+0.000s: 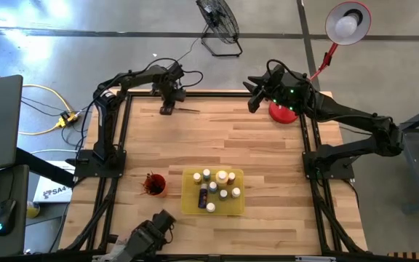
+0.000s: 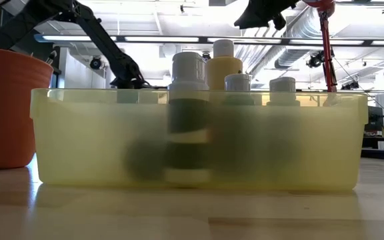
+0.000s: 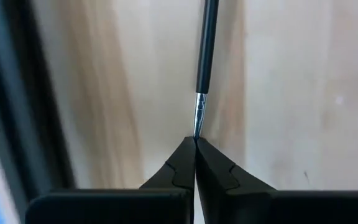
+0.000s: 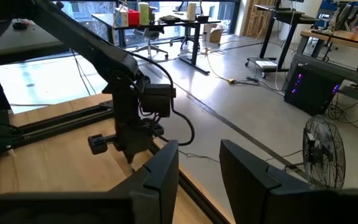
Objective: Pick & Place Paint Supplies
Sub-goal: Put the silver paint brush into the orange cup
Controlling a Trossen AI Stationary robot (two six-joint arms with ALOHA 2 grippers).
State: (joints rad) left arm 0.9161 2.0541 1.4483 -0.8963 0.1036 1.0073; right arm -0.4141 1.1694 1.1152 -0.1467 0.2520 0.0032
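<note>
A thin dark paintbrush (image 1: pixel 188 110) lies near the table's far edge, and my left gripper (image 1: pixel 167 108) is shut on one end of it. The left wrist view shows its dark handle (image 3: pixel 207 43) and metal ferrule (image 3: pixel 199 112). Several small pale-capped paint bottles (image 1: pixel 217 188) stand in the flat yellow tray (image 1: pixel 191 204); in the low view they show as bottles (image 2: pixel 189 73) behind the tray wall (image 2: pixel 79 140). The red cup (image 1: pixel 153 183) holds more brushes. My right gripper (image 4: pixel 197 163) is open, raised over the far right corner (image 1: pixel 257 94), touching nothing. My left gripper pinches the paintbrush between its two fingertips (image 3: pixel 185 155) at the lower end of the metal ferrule (image 3: pixel 197 132), coming from above and pointing down. The handle runs away from the fingers toward the table's right, low over the wood; whether it rests there I cannot tell.
A red round object (image 1: pixel 284 111) sits at the far right corner under my right arm, by a red lamp (image 1: pixel 348 22). The tray and cup stand near the table's near edge; bare wood (image 1: pixel 231 138) lies between them and the grippers. A black frame (image 1: pixel 217 92) borders the table.
</note>
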